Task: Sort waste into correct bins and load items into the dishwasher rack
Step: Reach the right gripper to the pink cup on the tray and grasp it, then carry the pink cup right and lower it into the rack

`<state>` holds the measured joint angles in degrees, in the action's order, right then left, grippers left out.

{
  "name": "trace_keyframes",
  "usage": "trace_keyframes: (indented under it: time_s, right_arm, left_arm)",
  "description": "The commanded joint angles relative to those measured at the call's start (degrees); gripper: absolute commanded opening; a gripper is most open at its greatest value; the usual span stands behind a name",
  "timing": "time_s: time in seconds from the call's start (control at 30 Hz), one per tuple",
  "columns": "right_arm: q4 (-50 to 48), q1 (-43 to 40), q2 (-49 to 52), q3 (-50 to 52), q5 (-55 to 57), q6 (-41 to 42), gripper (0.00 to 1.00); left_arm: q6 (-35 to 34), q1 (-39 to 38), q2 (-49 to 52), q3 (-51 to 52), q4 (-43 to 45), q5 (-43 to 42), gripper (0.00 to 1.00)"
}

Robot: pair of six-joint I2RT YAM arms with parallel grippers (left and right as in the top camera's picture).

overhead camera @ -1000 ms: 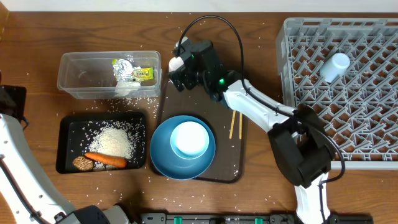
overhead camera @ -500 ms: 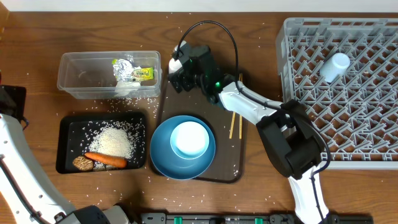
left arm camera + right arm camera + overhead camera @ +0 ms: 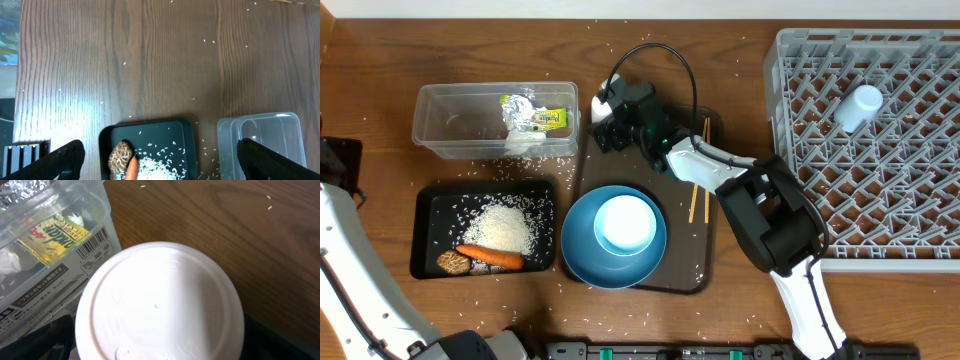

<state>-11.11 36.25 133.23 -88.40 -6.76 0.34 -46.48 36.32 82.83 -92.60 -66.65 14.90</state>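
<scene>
**A:** R hand (image 3: pixel 608 108) is open around the white-pinkish cup (image 3: pixel 160 300), at the top-left corner of the brown serving tray (image 3: pixel 690 270), just beside the clear tub (image 3: pixel 440 135).

**B:** Wrist cam agrees: dark fingers (image 3: pixel 55 335) sit on both sides of the cup. L hand (image 3: pixel 160 160)?

**A:** Released, tips wide apart, nothing between. It hangs over the table (image 3: pixel 380 60).

**B:** Waste check: wrapper (image 3: pixel 525 115) is in the tub. Rice (image 3: pixel 505 228), carrot (image 3: pixel 490 257) and brown lump (image 3: pixel 453 263) are in the black tray (image 3: pixel 430 205). Stray grains on the table too.

**A:** White bowl (image 3: pixel 625 224) sits in the blue plate (image 3: pixel 582 255) on the serving tray, chopsticks (image 3: pixel 700 190) just to the right. Light-blue cup (image 3: pixel 858 107) is in the rack (image 3: pixel 880 170).
</scene>
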Motion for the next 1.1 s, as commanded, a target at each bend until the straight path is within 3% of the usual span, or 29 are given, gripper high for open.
trace_keyframes:
  time_s: [0.0,0.13,0.27,0.5,0.67,0.77,1.07]
  right_arm:
    - [-0.4,0.5,0.2,-1.6,-0.3,1.1,0.97]
    - [-0.5,0.5,0.2,-1.6,-0.1,1.4,0.72]
    - [-0.2,0.1,0.1,-1.8,0.6,2.3,0.72]
    - [1.3,-1.5,-2.6,-1.9,0.6,4.8,0.59]
    - [6.4,-5.0,-9.1,-1.9,3.4,5.7,0.55]
    - [10.6,-8.5,-14.1,-1.9,4.0,5.6,0.60]
    - [24.7,-26.8,-31.0,-1.9,4.0,5.6,0.65]
  left_arm:
    - [0.1,0.3,0.1,-0.3,-0.2,-0.2,0.98]
    - [0.1,0.3,0.1,-0.3,-0.2,-0.2,0.98]
    - [0.1,0.3,0.1,-0.3,-0.2,-0.2,0.98]
    - [0.1,0.3,0.1,-0.3,-0.2,-0.2,0.98]
    - [0.1,0.3,0.1,-0.3,-0.2,-0.2,0.98]
    - [0.1,0.3,0.1,-0.3,-0.2,-0.2,0.98]
    - [0.1,0.3,0.1,-0.3,-0.2,-0.2,0.98]
